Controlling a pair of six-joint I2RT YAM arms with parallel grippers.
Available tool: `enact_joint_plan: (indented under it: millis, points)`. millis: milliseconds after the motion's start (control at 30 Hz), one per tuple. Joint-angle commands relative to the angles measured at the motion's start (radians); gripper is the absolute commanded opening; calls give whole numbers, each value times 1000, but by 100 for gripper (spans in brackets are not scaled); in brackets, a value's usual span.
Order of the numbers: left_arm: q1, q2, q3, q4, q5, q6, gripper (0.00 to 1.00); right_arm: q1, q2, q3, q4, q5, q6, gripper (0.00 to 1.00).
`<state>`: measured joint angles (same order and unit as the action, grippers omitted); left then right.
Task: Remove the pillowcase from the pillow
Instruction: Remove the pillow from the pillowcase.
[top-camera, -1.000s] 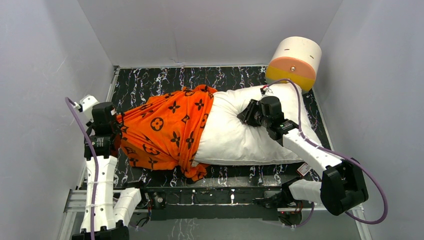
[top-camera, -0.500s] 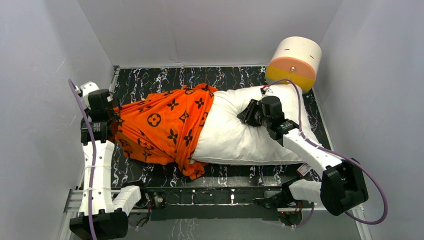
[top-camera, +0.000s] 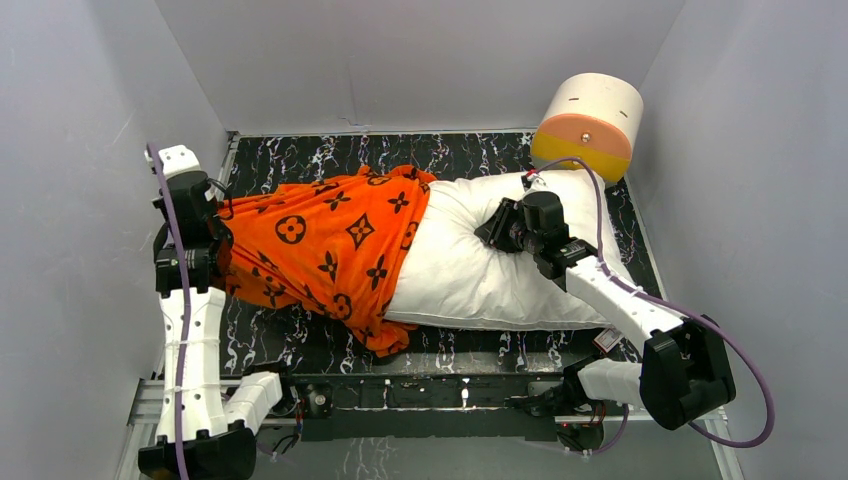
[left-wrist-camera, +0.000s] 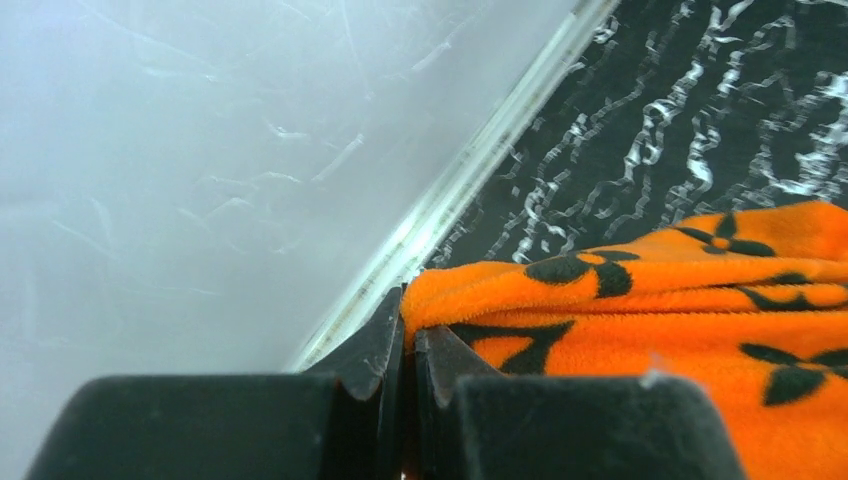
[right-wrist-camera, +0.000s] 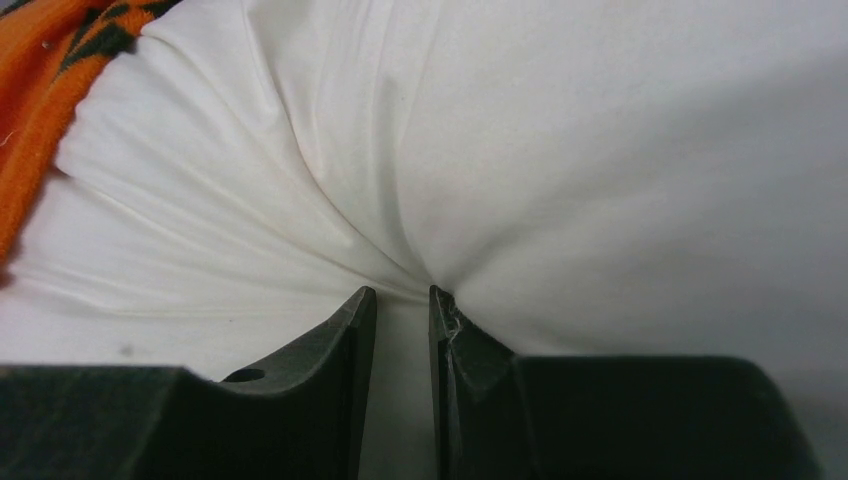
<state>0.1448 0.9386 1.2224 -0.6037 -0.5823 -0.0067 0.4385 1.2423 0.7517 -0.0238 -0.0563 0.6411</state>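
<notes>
Across the worktop (top-camera: 300, 160) the pillow (top-camera: 480, 270) is laid left-right, pinched by the right hand (right-wrist-camera: 403, 295); the pillowcase (top-camera: 320, 250) is clamped by the left hand (left-wrist-camera: 408, 320).

The left gripper (left-wrist-camera: 408, 340) has its fingers pinched together close against the grey side wall (left-wrist-camera: 200, 150), so no room shows on their outer side. Ahead of them a strip of bare black marbled table (left-wrist-camera: 720, 110) lies open toward the back, and the orange pillowcase (left-wrist-camera: 700, 340) fills their inner side. The right gripper (right-wrist-camera: 403, 320) has its fingertips sunk in the white pillow (right-wrist-camera: 620, 170), cloth bulging on both sides of them, and behind it the white-and-orange drum (top-camera: 590, 118) blocks the far right corner.
</notes>
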Motion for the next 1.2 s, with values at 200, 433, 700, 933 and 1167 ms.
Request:
enact_joint_plan:
  millis: [200, 433, 700, 933, 1167]
  points:
    - [-4, -54, -12, 181, -193, 120, 6, -51, 70, -72, -336, 147, -79, 35]
    - [-4, -8, -1, 34, 124, -39, 98, -51, 57, -64, -343, 132, -87, 36]
    - [-4, 18, -8, -23, 528, -215, 98, -52, 72, -67, -327, 100, -86, 36]
    - [-4, 27, -279, 176, 983, -454, 98, -51, 83, -72, -317, 79, -86, 37]
    - [-4, 217, -761, 981, 1463, -907, 98, -52, 89, -73, -315, 65, -93, 37]
